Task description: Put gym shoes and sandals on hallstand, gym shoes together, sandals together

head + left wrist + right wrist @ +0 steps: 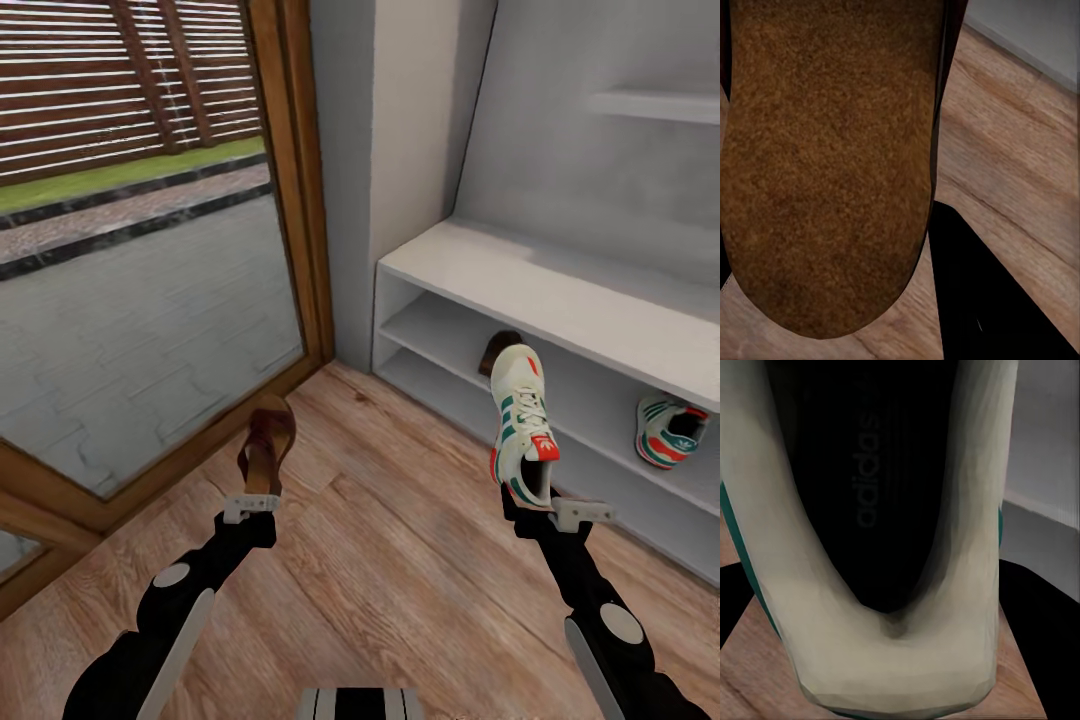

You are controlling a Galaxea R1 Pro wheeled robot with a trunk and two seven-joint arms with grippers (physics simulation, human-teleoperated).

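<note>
My left gripper (250, 503) is shut on the heel of a dark brown sandal (267, 444), held above the corridor floor (400, 560); its tan sole (832, 165) shows close up in the left wrist view. My right gripper (540, 510) is shut on the heel of a cream gym shoe (522, 425), toe pointing toward the hallstand (560, 300); the shoe's dark inside (870, 487) shows close up in the right wrist view. A second gym shoe (668, 432) lies on the hallstand's middle shelf at the right. Another sandal (497, 351) stands on that shelf, partly hidden behind the held shoe.
A glass door with a wooden frame (300, 180) stands at the left, looking onto an outdoor paved path. A grey wall corner (400, 130) meets the hallstand's left end. A thin white wall shelf (655, 105) hangs above the hallstand.
</note>
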